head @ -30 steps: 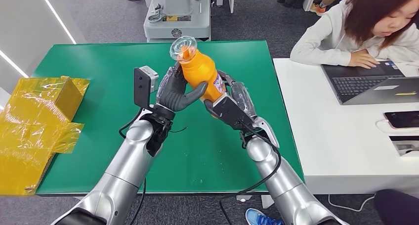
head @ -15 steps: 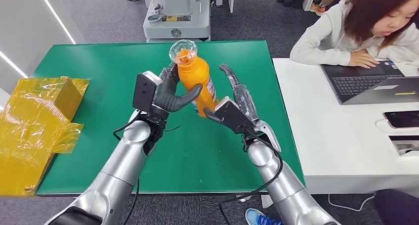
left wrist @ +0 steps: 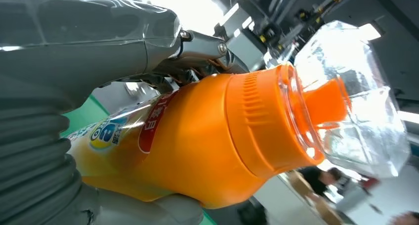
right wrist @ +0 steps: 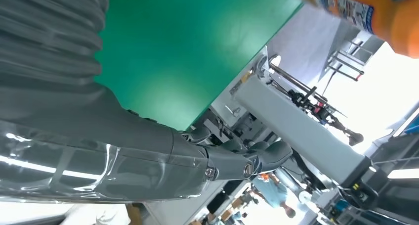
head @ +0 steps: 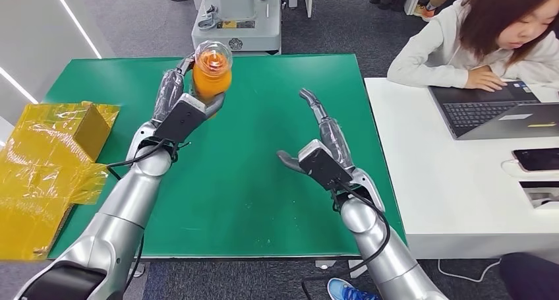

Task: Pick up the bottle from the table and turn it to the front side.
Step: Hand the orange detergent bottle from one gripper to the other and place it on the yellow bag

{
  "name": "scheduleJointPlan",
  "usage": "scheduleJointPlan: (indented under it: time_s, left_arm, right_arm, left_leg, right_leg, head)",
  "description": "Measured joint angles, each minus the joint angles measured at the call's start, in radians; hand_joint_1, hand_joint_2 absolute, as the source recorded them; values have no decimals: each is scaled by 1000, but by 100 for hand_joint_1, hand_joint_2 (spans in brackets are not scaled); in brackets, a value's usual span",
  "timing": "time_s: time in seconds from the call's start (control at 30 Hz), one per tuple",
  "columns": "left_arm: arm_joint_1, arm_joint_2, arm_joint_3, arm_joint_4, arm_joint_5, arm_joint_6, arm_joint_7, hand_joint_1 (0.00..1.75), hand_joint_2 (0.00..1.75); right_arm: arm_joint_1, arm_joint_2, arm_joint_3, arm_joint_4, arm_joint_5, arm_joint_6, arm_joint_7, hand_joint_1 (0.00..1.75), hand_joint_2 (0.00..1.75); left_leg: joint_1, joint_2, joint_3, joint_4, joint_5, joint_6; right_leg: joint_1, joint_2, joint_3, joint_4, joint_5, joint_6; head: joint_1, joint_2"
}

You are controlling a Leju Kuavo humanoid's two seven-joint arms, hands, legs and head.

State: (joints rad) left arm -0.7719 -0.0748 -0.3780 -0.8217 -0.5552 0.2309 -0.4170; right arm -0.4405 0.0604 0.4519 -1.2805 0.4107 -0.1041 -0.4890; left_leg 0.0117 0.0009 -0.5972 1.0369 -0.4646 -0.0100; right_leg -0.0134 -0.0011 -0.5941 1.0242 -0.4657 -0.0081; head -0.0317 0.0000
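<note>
Head view: one bottle (head: 211, 72), two robot hands.

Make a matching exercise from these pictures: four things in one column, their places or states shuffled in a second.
Things:
1. orange plastic bottle with clear cap
2. right robot hand
3. yellow film-wrapped box
4. dark open laptop

Places or states:
A. on the white desk
B. open, above the green table
C. held by the left robot hand
D. on the green table's left end

Pairs: 1-C, 2-B, 3-D, 4-A

An orange bottle (head: 211, 79) with a clear cap (left wrist: 356, 101) and a red, blue and seemingly white label (left wrist: 133, 131) sits between grey fingers (left wrist: 94, 22); green table (head: 264, 181) beyond.
</note>
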Motion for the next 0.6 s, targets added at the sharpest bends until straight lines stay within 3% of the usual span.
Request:
scheduleJointPlan:
  time_s: [0.23, 0.5, 0.6]
  left_arm:
    - [1, 82, -1, 3, -342, 195, 91, 175, 175]
    - [-12, 157, -7, 54, -791, 278, 270, 175, 175]
    - [-18, 178, -12, 99, -878, 302, 303, 175, 175]
  right_arm:
    - [58, -40, 12, -74, -12, -3, -3, 0, 175]
    - [95, -72, 21, -131, -13, -6, -2, 0, 175]
    - [115, -83, 22, -147, -13, -17, -3, 0, 175]
  left_leg:
    - [0, 0, 0, 0, 0, 0]
    - [0, 0, 0, 0, 0, 0]
    - [0, 0, 0, 0, 0, 0]
  right_leg:
    - [0, 0, 0, 0, 0, 0]
    - [0, 0, 0, 0, 0, 0]
    - [0, 0, 0, 0, 0, 0]
  head:
    - [0, 0]
    - [0, 0]
    - [0, 0]
